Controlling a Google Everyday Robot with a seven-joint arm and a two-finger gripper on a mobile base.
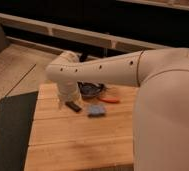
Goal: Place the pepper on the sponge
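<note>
The white arm (108,70) reaches in from the right and bends down left of centre, so the gripper (67,102) hangs well above the wooden desk (78,145). Whether it is open or closed I cannot tell. A black block (74,106) lies just beside it in view. The pepper (109,100) lies on the desk near the centre, close to the blue sponge (95,110) below it, not on it. A dark bowl (91,90) sits behind them, contents unclear.
</note>
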